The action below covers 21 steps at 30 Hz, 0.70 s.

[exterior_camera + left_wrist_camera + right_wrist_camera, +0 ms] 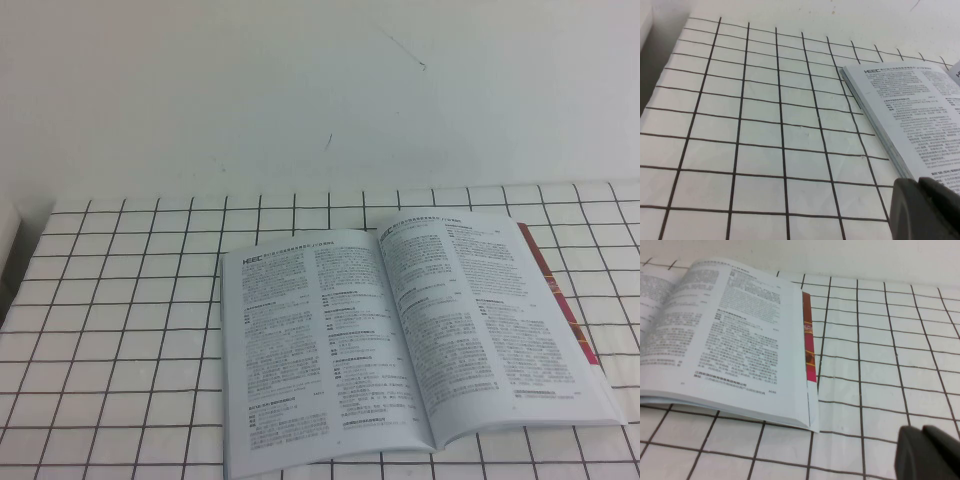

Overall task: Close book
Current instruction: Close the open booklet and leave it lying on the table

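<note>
An open book (400, 340) lies flat on the gridded tablecloth, right of the middle, with printed pages facing up and a red cover edge (562, 300) showing along its right side. Neither gripper appears in the high view. In the left wrist view my left gripper (918, 182) hovers low in front of the book's (910, 110) near left part, fingers pressed together with nothing between them. In the right wrist view my right gripper (921, 430) sits over bare cloth to the right of the book (730, 340), also shut and empty.
A white cloth with a black grid (120, 330) covers the table, with a plain white wall (300, 90) behind it. The table's left edge (15, 260) drops off beside a pale object. Bare cloth lies to the left of the book.
</note>
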{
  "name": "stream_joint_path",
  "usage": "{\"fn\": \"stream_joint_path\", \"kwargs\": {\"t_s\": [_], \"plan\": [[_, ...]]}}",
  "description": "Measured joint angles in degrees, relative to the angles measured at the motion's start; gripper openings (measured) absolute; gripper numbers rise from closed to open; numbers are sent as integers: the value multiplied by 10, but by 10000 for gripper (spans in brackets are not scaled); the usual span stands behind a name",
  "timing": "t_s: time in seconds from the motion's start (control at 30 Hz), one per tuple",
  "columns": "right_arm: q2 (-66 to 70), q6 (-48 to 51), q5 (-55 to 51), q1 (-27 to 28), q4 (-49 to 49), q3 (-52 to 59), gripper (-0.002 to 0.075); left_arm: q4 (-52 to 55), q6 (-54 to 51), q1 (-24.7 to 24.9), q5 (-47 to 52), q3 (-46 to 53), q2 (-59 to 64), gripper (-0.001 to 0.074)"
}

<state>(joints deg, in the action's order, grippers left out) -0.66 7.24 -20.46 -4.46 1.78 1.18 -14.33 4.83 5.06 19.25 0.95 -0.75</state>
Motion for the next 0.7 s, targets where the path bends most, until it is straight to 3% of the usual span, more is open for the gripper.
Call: {"fn": "stream_joint_path", "kwargs": {"t_s": [0.7], "plan": [[0, 0, 0, 0, 0, 0, -3, 5, -20, 0, 0, 0, 0, -3]]}}
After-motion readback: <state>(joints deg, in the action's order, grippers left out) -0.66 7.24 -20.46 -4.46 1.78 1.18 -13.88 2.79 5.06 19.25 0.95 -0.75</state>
